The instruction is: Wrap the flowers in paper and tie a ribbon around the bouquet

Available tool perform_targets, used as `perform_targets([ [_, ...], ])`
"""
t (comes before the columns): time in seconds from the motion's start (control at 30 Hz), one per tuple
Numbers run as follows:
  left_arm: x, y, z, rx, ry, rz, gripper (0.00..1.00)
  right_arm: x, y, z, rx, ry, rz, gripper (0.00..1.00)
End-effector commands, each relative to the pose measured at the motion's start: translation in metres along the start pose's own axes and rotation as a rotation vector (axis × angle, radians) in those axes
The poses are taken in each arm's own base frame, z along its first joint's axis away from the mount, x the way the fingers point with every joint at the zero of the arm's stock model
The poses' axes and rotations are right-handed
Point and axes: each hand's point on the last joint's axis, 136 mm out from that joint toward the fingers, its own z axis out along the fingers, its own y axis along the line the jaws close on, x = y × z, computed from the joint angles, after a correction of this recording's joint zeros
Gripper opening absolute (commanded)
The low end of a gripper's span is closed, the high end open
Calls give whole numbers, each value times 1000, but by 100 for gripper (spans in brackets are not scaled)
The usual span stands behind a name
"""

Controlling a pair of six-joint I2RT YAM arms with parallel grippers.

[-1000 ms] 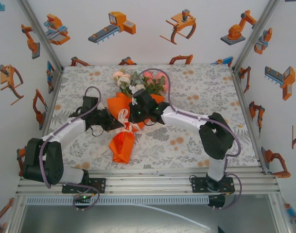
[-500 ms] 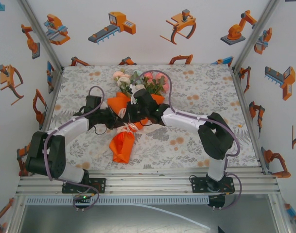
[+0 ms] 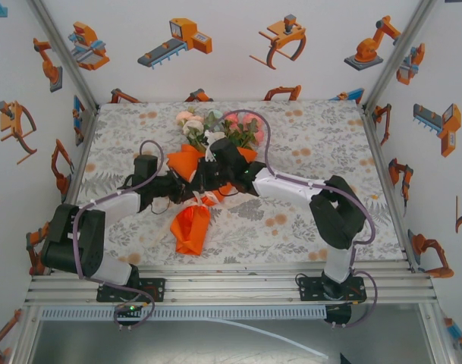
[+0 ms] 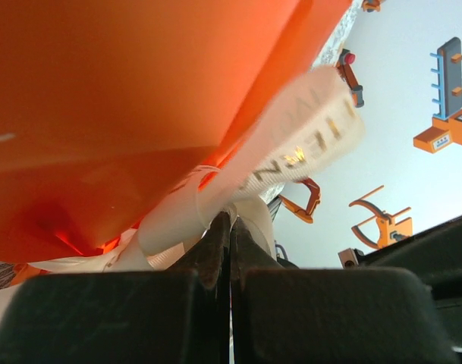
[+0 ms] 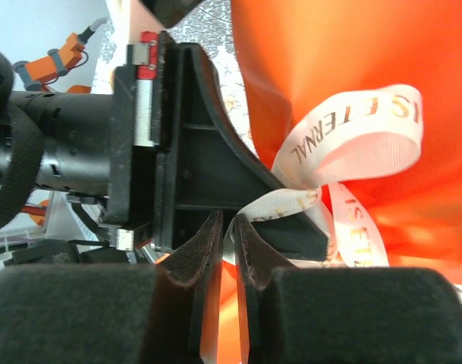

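**Both grippers at the ribbon of the orange bouquet**

The bouquet (image 3: 191, 227), a bright-orange paper cone with pink, peach and white artificial roses (image 3: 215, 125) at its wide end, lies in the middle of the grey leaf-printed tablecloth (image 3: 314, 136). The roses point to the far side. A narrow cream-white ribbon (image 5: 352, 129) with gold lettering is looped at the waist of the cone. The left gripper (image 4: 229, 231) is clenched, and its tips pinch a strand of this ribbon just under the orange paper (image 4: 139, 91). The right gripper (image 5: 229, 224) is close beside the left one. It has a narrow gap between its jaws, and a ribbon strand runs into this gap at the tips.
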Motion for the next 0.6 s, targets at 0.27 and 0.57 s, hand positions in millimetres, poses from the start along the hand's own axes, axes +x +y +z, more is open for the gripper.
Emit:
perform_targets([
  [0.27, -9, -39, -4, 162, -21, 48, 0, -5, -13, -44, 171, 1, -64, 28],
  [0.57, -10, -33, 0, 155, -21, 24, 0, -6, -34, -68, 218, -69, -109, 34],
])
